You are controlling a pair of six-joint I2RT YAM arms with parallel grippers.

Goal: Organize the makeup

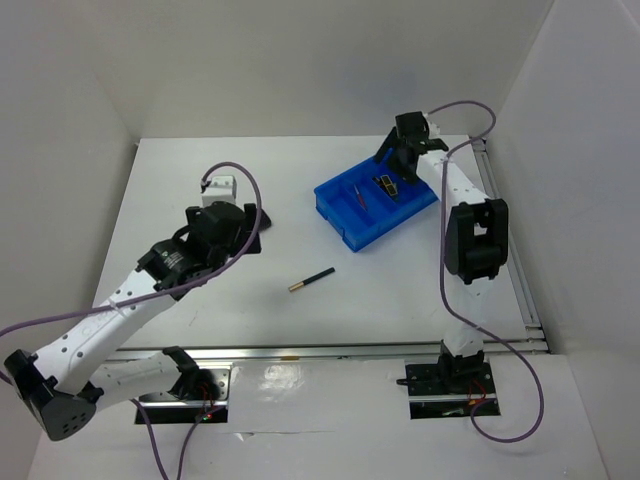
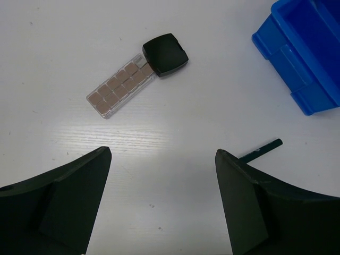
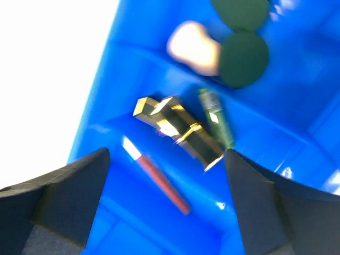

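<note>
Mid-sort: right end effector [image 3: 167, 155] apart, empty over tray [image 1: 345, 232]; left end effector [image 2: 163, 152] apart, short of glitter strip [image 2: 118, 89], so next advance, descend, clamp its width.

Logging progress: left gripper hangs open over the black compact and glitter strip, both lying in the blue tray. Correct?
Not quite. The left gripper does hang open over the black compact and glitter strip, but both lie on the white table, outside the blue tray. The left wrist view shows it.
</note>
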